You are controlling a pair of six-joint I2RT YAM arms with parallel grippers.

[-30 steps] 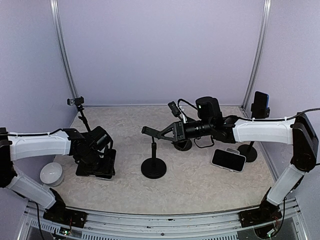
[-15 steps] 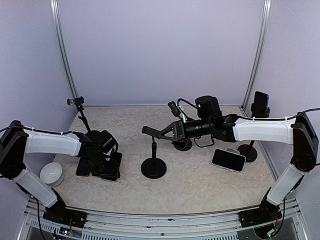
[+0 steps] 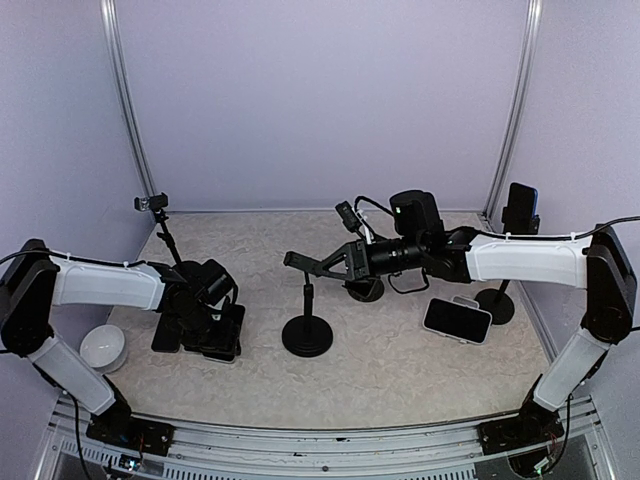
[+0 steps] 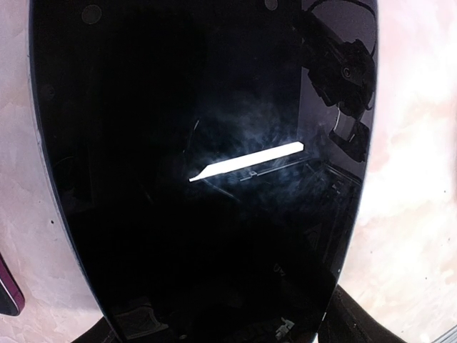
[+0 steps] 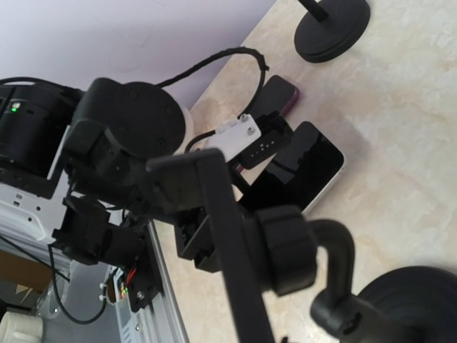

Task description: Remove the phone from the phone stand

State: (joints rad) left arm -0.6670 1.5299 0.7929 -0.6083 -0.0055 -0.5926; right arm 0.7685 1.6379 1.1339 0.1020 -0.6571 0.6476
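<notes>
Two cautions: with the right fingers [image 3: 312, 266] clamped on the head of the empty black round-based phone stand [image 3: 306, 335], the left fingers [image 3: 208, 322] straddle the glossy black phone [image 4: 200, 164] lying on the marbled beige worktop [image 3: 400, 380]; their grip is unclear, so they should open fully and rise straight up.

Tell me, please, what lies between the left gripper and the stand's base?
Nothing does. The top view shows only bare table between the left gripper, which is down at the phone, and the base of the stand.
</notes>
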